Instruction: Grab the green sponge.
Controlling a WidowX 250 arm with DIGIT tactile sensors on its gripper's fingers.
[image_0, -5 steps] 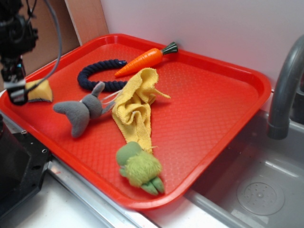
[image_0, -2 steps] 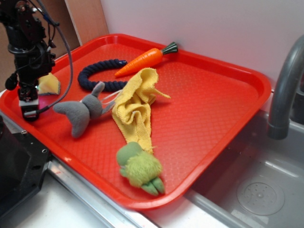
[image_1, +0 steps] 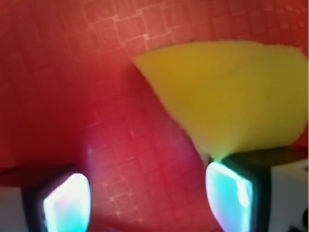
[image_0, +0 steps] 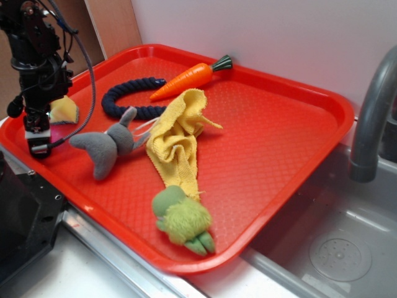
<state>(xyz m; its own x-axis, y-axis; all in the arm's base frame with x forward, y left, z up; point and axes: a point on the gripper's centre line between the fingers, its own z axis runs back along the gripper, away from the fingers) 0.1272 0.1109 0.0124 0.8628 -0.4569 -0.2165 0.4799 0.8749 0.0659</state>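
The green sponge [image_0: 64, 110] is a small yellow foam wedge at the left end of the red tray [image_0: 267, 161], behind the arm. Close up in the wrist view the sponge [image_1: 231, 101] fills the upper right, its lower tip by the right fingertip [image_1: 229, 198]. My gripper [image_0: 37, 138] hangs low over the tray just in front of the sponge. It stands open [image_1: 147, 200], with only bare tray between its fingers. The sponge's dark face shows as a thin strip along its lower edge.
A grey plush [image_0: 107, 146] lies right of the gripper. A yellow cloth [image_0: 177, 143], a navy rope ring [image_0: 127, 99], a toy carrot [image_0: 189, 79] and a fuzzy green plush [image_0: 182, 218] share the tray. A sink [image_0: 338, 248] and faucet [image_0: 372, 112] are at right.
One second ago the gripper sat at the tray's left edge, well above the sponge. It has since moved lower. Nothing has moved over the last 0.4 s.
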